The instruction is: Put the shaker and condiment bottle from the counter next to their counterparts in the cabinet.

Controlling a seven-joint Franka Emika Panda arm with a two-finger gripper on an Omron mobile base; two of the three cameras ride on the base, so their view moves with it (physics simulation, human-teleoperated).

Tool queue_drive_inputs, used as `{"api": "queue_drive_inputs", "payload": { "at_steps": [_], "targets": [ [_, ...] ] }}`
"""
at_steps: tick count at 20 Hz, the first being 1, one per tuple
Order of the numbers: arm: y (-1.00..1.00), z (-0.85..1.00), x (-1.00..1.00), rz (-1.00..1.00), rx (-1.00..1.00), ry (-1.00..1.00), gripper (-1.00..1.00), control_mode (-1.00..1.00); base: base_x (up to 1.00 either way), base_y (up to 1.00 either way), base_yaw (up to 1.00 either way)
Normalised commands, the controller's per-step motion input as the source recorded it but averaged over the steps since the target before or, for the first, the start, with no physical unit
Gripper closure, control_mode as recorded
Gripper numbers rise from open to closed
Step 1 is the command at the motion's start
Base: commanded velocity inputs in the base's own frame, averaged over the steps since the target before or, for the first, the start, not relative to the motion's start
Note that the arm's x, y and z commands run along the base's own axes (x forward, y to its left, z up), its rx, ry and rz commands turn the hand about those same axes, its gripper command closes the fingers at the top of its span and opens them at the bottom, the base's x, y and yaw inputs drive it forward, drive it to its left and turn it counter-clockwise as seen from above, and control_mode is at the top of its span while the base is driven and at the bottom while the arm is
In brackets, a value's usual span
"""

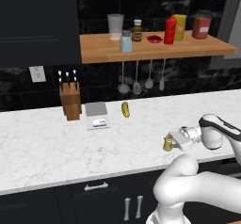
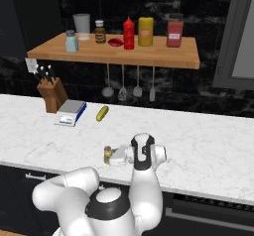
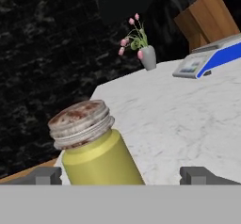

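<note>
A: State the bench [image 1: 56, 143] and cabinet [image 1: 141, 51] layout.
B: The bench carries a knife block [image 1: 70, 100] and a scale [image 1: 97, 116] near its rear edge, left of centre, with a yellow pickle-like item [image 1: 125, 109] just beside the scale. The cabinet hangs above; on it stand the yellow bottle [image 1: 179, 27], the condiment bottle [image 1: 170, 30] touching or just beside it, and the pale blue shaker [image 1: 125, 42] near the cabinet's front edge.
A: Position of the shaker [image 1: 167, 143]?
B: Upright near the bench's front edge, right of centre.
A: State of the fingers [image 3: 42, 175]?
B: Released, spread wide. The gripper [image 1: 172, 142] is level with the shaker, one finger on either side, neither visibly touching it.
</note>
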Motion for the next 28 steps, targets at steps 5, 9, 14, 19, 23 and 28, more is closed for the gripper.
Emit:
{"api": "queue_drive_inputs", "payload": {
  "at_steps": [5, 9, 14, 19, 23, 28],
  "targets": [
    [0.08, -0.01, 0.0, 0.0, 0.0, 0.0, -1.0, -1.0, 0.0, 0.0, 0.0],
    [0.1, 0.0, 0.0, 0.0, 0.0, 0.0, -1.0, -1.0, 0.0, 0.0, 0.0],
    [0.14, -0.05, 0.0, 0.0, 0.0, 0.0, 1.0, -1.0, 0.0, 0.0, 0.0],
    [0.14, -0.1, 0.04, 0.0, 0.0, 0.0, 1.0, -1.0, 0.0, 0.0, 0.0],
    [0.0, 0.0, 0.0, 0.0, 0.0, 0.0, 1.0, -1.0, 0.0, 0.0, 0.0],
    [0.0, 0.1, 0.0, 0.0, 0.0, -0.02, 1.0, -1.0, 0.0, 0.0, 0.0]
  ]
}}
